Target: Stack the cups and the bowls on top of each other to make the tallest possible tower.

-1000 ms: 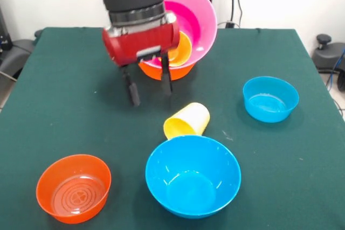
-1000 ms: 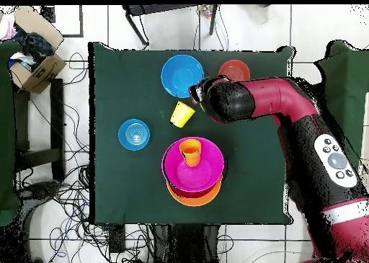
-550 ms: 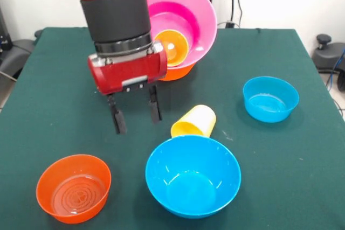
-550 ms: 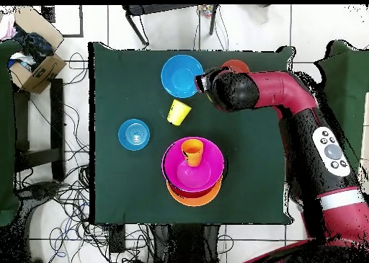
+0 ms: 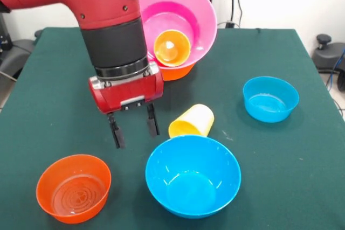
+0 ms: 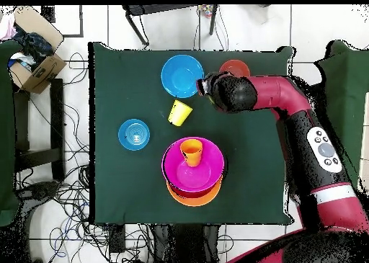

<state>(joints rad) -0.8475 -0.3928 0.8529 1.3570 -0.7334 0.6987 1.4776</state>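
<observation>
Yellow cup [image 5: 191,122] slightly shifted; no writing.

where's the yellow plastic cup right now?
Front view: the yellow plastic cup lies on its side mid-table, just behind the big blue bowl and right of the open gripper. Overhead, it sits just below that bowl.

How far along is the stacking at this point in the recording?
Done: the tower has the pink bowl on the big orange bowl, with an orange cup inside. In hand: nothing; the gripper hangs open and empty. Left: the tipped yellow cup, two blue bowls and the red-orange bowl.
</observation>
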